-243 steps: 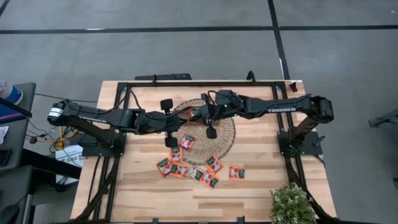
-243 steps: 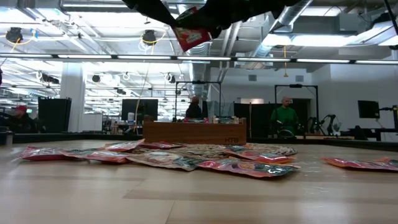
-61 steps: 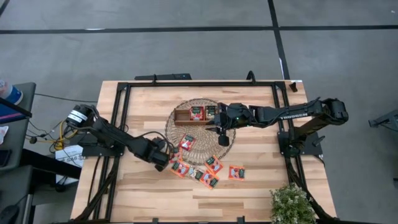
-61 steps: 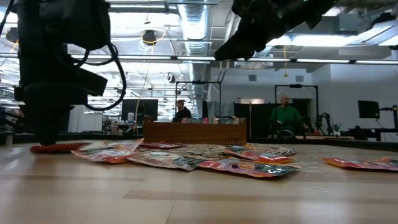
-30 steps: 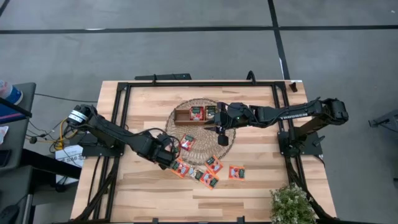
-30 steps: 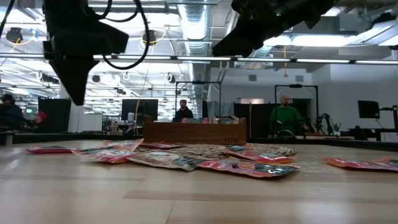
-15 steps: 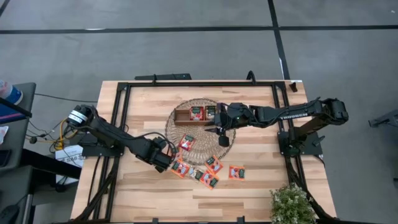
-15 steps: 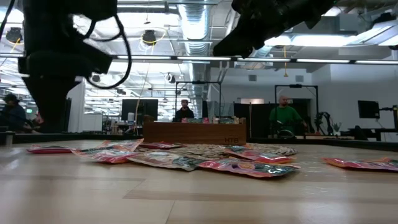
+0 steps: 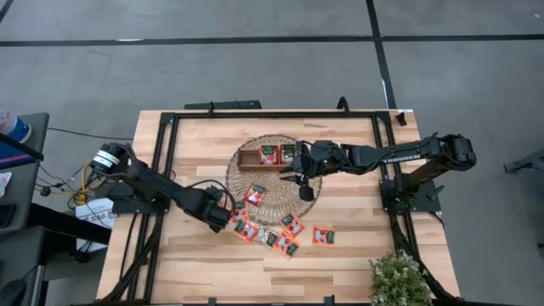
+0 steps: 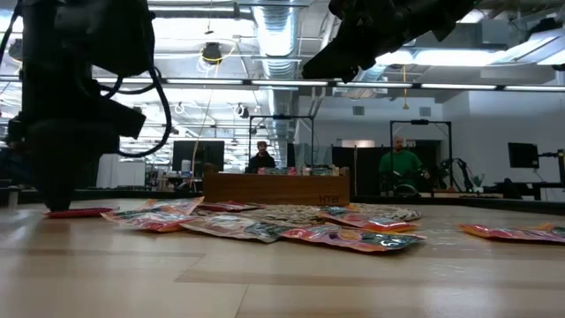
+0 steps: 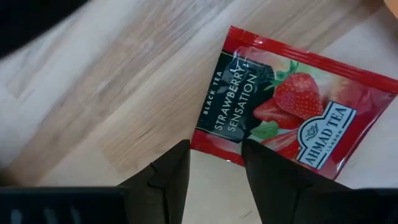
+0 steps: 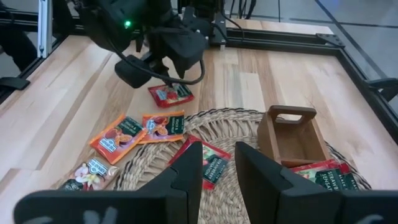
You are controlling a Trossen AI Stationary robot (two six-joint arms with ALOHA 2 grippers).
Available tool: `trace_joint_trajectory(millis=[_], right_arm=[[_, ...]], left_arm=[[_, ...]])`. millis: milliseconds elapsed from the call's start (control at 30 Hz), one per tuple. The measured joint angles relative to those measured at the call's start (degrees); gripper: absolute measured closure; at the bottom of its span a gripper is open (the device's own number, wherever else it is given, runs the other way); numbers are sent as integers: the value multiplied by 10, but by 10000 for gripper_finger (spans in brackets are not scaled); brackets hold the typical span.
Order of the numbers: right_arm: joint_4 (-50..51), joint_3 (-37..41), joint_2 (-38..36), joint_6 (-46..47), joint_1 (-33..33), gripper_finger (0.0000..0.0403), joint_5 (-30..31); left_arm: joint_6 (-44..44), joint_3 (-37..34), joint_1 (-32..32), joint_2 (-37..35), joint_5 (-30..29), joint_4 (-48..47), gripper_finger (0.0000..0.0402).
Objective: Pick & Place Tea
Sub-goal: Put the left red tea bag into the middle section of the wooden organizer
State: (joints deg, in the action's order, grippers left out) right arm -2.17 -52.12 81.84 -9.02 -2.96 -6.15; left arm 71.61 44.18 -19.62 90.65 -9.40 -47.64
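Several red-orange tea sachets lie flat on the table and on the round woven mat. The brown wooden tray stands on the mat with sachets in two compartments. My left gripper is open and low over the left-most sachet. That sachet's edge lies between the fingertips. In the low view the gripper reaches down to table height. My right gripper hangs open above the mat beside the tray, with nothing between its fingers. My left gripper comes from above, pointing down, with one open finger on each side of the sachet's dark-labelled edge. The sachet lies flat on the wood. Whether the fingers touch it, I cannot tell.
A small potted plant stands at the table's near right corner. A dark frame runs round the table's edges. People and workbenches show in the room beyond.
My left gripper was raised above the table a second ago. It has come down toward the table's near left, to the left-most sachet. The sachet held in the air earlier is now in the tray; the others lie where they did.
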Motion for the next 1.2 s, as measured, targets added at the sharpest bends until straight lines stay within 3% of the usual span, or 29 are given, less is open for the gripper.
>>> trace_joint_trajectory(millis=[333, 600, 800, 1200], right_arm=[[-3, 0, 0, 0, 0, 315, -1], [-4, 0, 0, 0, 0, 315, -1], [-4, 0, 0, 0, 0, 315, -1], [-11, 0, 0, 36, 0, 315, -9]], left_arm=[[-5, -40, 32, -5, -24, 74, 271], [-31, -44, 34, -4, -40, 90, 391], [-31, -28, 27, -8, -45, 75, 400], [-83, 89, 12, -11, -84, 6, 401]])
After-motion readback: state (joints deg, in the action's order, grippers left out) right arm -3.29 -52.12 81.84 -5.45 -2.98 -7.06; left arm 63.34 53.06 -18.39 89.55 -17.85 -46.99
